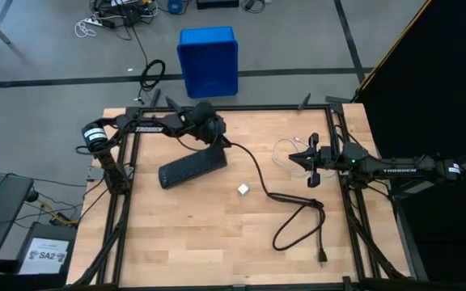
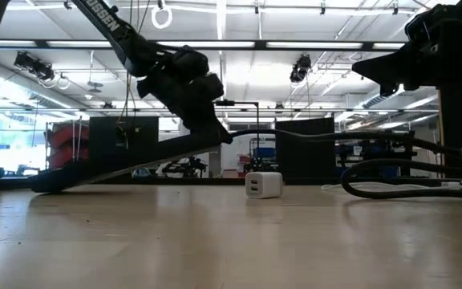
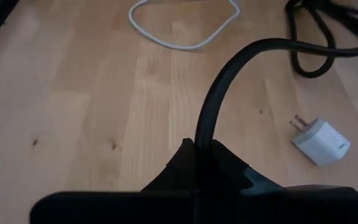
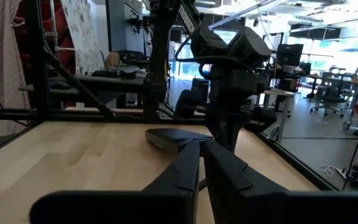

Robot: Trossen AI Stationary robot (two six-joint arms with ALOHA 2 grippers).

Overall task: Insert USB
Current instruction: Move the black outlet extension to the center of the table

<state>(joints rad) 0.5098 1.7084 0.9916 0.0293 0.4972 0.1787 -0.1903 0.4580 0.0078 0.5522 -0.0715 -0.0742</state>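
Left claw (image 1: 211,136) clamped on the back end of the black power strip (image 1: 191,169), right where the thick black cord (image 1: 259,174) comes out. Strip tipped up at that end, far end resting on the wooden counter (image 1: 217,242). Cord running across the counter, then looping near the right side and ending in a plug (image 1: 322,257) close to the front edge.

Thin white USB cable (image 1: 285,155) lying in a loose loop on the counter, just beside the right claw (image 1: 312,164). Right claw up off the wood, fingers (image 4: 194,163) pressed together, holding nothing.

Small white charger block (image 1: 243,189) lying alone on the counter between strip and cord loop, with 2 metal prongs showing, well apart from both claws
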